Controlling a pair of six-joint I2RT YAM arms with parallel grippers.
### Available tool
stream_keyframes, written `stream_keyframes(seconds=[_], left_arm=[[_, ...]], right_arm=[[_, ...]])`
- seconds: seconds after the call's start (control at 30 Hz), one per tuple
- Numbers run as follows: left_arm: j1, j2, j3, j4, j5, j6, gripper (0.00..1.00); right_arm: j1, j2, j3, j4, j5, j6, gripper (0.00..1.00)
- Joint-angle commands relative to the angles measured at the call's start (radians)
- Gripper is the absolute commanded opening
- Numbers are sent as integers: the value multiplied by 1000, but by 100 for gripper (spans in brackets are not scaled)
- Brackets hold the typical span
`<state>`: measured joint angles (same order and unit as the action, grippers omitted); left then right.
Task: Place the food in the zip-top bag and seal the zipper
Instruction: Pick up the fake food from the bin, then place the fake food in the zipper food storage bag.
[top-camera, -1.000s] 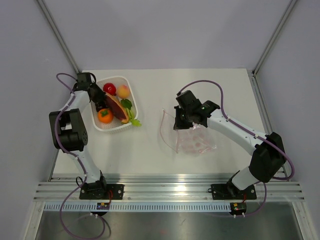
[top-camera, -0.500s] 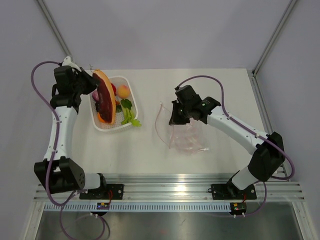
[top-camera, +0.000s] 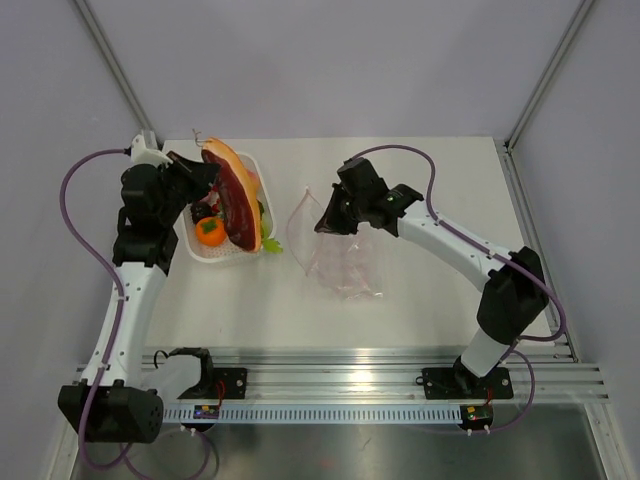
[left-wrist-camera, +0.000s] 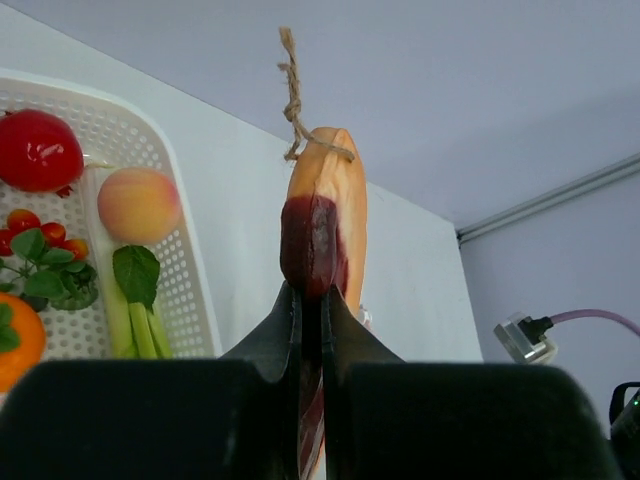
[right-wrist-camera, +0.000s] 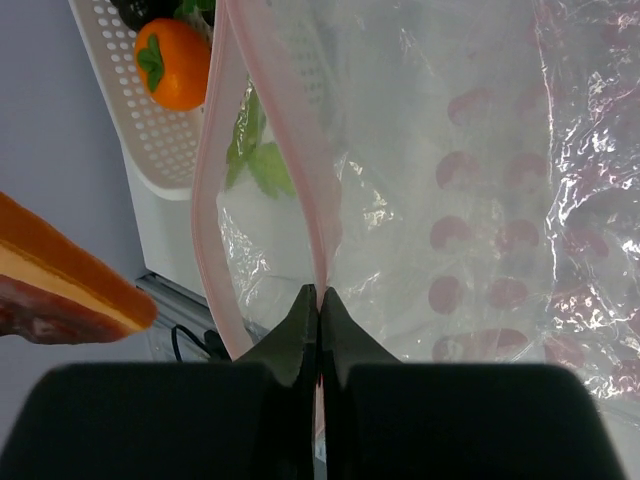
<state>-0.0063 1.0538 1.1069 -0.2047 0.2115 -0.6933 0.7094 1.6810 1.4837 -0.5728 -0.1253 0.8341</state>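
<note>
My left gripper (top-camera: 207, 186) is shut on a flat toy slab of meat (top-camera: 235, 192) with an orange rind, a dark red face and a twine loop. It holds the slab in the air over the right side of the white basket (top-camera: 218, 256). The left wrist view shows the slab (left-wrist-camera: 325, 200) pinched between the fingers (left-wrist-camera: 310, 300). My right gripper (top-camera: 324, 221) is shut on the pink zipper strip (right-wrist-camera: 305, 150) of the clear bag (top-camera: 346, 268). It holds the bag's mouth up, open in a loop facing the basket. The right wrist view shows the bag (right-wrist-camera: 480, 200) in front of the jaws (right-wrist-camera: 319, 295).
The basket (left-wrist-camera: 190, 290) holds a red tomato (left-wrist-camera: 38, 150), a peach (left-wrist-camera: 138, 205), a green stalk (left-wrist-camera: 135, 310) and an orange (top-camera: 210, 231). It stands at the table's back left, near the left wall. A gap of bare table lies between basket and bag.
The left gripper has lifted the meat slab out of the basket and carried it right. The right gripper has raised the bag's mouth and dragged the bag left toward the basket.
</note>
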Motion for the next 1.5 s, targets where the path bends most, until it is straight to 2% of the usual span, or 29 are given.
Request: stream_keyframes(seconds=[0.0, 0.13, 0.27, 0.37, 0.73, 0.83, 1.07, 1.23, 1.47], left_arm=[[-47, -75, -67, 163, -148, -150, 0], [-110, -121, -111, 189, -268, -218, 0], [-225, -159, -160, 230, -401, -276, 0], [-273, -150, -157, 243, -441, -270, 0], [-345, -97, -131, 254, -587, -281, 0], [-372, -87, -133, 249, -635, -273, 0], [-506, -49, -156, 278, -848, -203, 0], [-581, -49, -219, 310, -937, -209, 0], [-728, -41, -211, 353, -1169, -62, 0]], right_arm=[[10, 13, 23, 96, -17, 111, 0], [13, 28, 21, 131, -22, 148, 0], [19, 31, 16, 160, -20, 181, 0], [22, 43, 29, 159, -28, 194, 0], [41, 48, 35, 163, -27, 217, 0], [47, 49, 41, 163, -27, 221, 0], [65, 43, 50, 175, -30, 240, 0], [73, 28, 55, 185, -13, 252, 0], [73, 52, 111, 189, -20, 269, 0]])
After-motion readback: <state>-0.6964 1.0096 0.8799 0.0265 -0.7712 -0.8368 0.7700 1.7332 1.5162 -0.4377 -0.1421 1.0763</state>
